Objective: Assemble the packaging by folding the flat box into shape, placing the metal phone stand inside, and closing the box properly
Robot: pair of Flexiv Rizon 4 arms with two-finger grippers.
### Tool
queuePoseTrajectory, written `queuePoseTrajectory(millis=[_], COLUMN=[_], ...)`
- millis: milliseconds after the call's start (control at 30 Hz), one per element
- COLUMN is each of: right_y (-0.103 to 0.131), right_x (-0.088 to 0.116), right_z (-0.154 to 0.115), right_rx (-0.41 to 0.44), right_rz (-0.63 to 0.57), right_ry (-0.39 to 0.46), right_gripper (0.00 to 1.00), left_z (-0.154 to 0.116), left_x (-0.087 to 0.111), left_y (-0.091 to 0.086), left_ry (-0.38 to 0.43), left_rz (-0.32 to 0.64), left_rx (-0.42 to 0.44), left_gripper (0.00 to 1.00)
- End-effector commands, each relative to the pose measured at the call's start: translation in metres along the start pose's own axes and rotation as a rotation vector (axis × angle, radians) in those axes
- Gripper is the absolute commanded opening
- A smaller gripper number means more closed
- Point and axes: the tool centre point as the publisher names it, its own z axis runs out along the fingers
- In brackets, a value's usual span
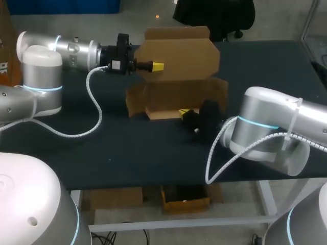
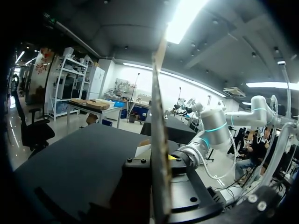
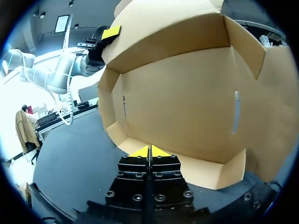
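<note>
The brown cardboard box stands open in the middle of the dark table, its lid raised upright behind it. My left gripper is shut on the lid's left edge. In the left wrist view the cardboard runs edge-on up from between the fingers of that gripper. My right gripper is at the box's low front wall. Seen from the right wrist, its yellow tips are pressed together, with nothing between them, right at that wall. The box's inside holds nothing. No phone stand is in view.
Side flaps stick out at the box's left and right. Bare dark table lies in front of and to the left of the box. My left arm's white cable hangs down to the tabletop.
</note>
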Motion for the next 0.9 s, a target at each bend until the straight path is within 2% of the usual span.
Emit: queuePoseTrajectory(millis=[33, 367, 900], right_y=[-0.004, -0.007, -0.017], right_x=[-0.004, -0.009, -0.009], right_z=[0.01, 0.026, 0.028], right_rx=[0.006, 0.048, 0.078], right_rz=[-0.002, -0.012, -0.002], right_ry=[-0.005, -0.025, -0.031], right_gripper=[0.0, 0.0, 0.0], left_z=[0.0, -0.002, -0.005], left_x=[0.001, 0.001, 0.001], left_y=[0.001, 0.001, 0.004], left_ry=[0.0, -0.001, -0.003], left_rz=[0.002, 0.003, 0.0], left_rx=[0.001, 0.002, 0.006], left_gripper=[0.0, 0.0, 0.0])
